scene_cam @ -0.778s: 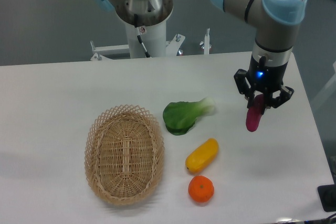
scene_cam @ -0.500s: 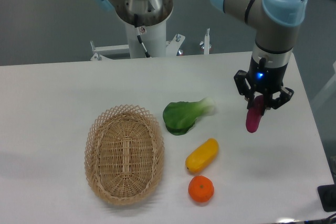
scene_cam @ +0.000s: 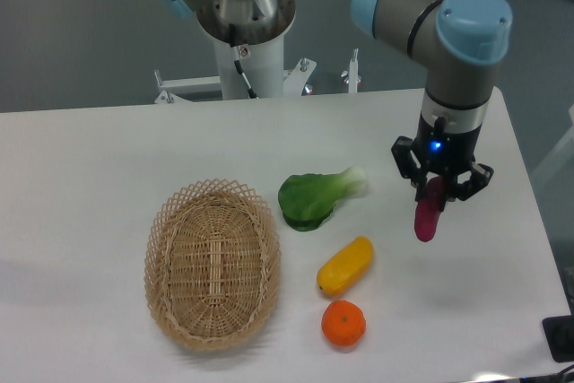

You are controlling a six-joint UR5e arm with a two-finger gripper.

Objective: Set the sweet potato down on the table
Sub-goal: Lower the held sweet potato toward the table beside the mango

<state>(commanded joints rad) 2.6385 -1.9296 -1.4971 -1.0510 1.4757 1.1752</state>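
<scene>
The sweet potato point(scene_cam: 426, 218) is a slim magenta oblong hanging nearly upright at the right side of the white table point(scene_cam: 90, 168). My gripper point(scene_cam: 437, 187) is shut on its upper end, and the lower tip points down toward the tabletop. That tip hangs well clear of the table. The arm's wrist with a blue light stands straight above it.
An oval wicker basket point(scene_cam: 213, 262) lies at the left front. A green leafy vegetable point(scene_cam: 314, 196) sits mid-table, a yellow oblong vegetable point(scene_cam: 345, 265) and a round orange point(scene_cam: 343, 323) in front of it. The table's right edge runs close to the gripper.
The gripper with the sweet potato has shifted slightly left and lower toward the table. The other objects have not moved.
</scene>
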